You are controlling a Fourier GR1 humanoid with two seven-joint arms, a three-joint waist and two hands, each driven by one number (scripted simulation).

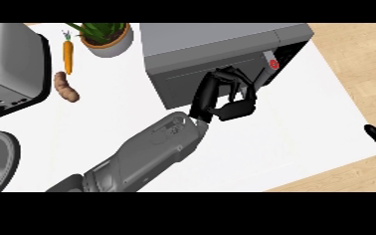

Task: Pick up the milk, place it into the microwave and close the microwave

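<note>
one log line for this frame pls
left hand: open, against microwave door | door: not fully shut, gap at its right | milk: cannot tell | right hand: sliver at right edge

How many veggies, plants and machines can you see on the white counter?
Veggies: 2, a carrot and a sweet potato
Potted plants: 1
Machines: 2, the microwave and a grey appliance at the left edge
Total: 5
</note>
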